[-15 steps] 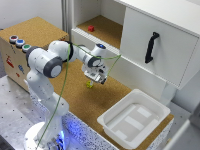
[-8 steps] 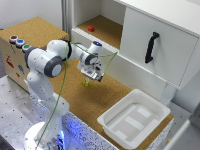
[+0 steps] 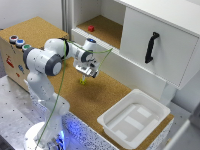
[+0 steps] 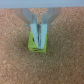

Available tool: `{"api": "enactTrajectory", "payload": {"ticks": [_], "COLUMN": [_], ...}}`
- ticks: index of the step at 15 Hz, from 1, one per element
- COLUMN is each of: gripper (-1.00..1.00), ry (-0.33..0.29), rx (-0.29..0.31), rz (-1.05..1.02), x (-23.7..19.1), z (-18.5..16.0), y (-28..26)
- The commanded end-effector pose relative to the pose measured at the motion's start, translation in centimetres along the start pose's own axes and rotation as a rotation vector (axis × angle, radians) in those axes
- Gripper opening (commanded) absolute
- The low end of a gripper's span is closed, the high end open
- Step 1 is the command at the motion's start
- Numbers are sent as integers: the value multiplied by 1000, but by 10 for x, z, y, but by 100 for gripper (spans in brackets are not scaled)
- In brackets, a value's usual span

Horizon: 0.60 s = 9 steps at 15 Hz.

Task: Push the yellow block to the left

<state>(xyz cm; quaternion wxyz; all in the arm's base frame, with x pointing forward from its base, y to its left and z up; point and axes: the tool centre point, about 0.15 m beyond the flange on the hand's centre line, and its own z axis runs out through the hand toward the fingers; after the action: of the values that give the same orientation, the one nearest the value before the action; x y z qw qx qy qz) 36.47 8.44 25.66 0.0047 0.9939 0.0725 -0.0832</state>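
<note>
Hanging low over the cork counter (image 3: 107, 95), the tool (image 3: 86, 75) points straight down, fingers (image 4: 36, 31) drawn narrow. In the wrist view the fingertips sit right at the yellow block (image 4: 36, 45); whether they pinch it or only rest against it cannot be told.

One yellow block (image 3: 83, 81), right at the tool's fingertips, mid-counter. Plain faces, no marking.

Open room: bare cork all around the block. Toward 9 o'clock in the exterior view the cork runs on to the robot arm (image 3: 47, 60); toward 4 o'clock it runs to the white tray (image 3: 113, 121). At 12 o'clock, near the block, stands the white front wall of the cabinet (image 3: 120, 62). The counter's near edge lies at 7 o'clock, with a speckled grey floor (image 3: 12, 112) below it.

Count: one red block (image 3: 91, 28), up inside the cabinet's open bay at 12 o'clock, well apart from the yellow one. One white tray, at the counter's 4 o'clock corner. One black handle (image 3: 150, 47) on the cabinet door. One wooden box (image 3: 12, 60) at 9 o'clock with coloured buttons (image 3: 19, 42) on top.

Writing: a small red mark on the box's side, too blurred to read. No brand is legible.
</note>
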Motion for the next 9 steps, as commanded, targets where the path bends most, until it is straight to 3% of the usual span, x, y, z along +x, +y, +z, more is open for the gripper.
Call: {"api": "enactTrajectory", "payload": {"ticks": [1,6,7,9], "gripper": [-100,-100,100,100], "ry": [-65,-46,-36,45], "rx": [-65,-81,-93,-107], "rz": [70,55,29,3], "x": [-11,4,11,25], "z": [-21,-23,-24,-33], "y": [-20,-13,-13,-24]}}
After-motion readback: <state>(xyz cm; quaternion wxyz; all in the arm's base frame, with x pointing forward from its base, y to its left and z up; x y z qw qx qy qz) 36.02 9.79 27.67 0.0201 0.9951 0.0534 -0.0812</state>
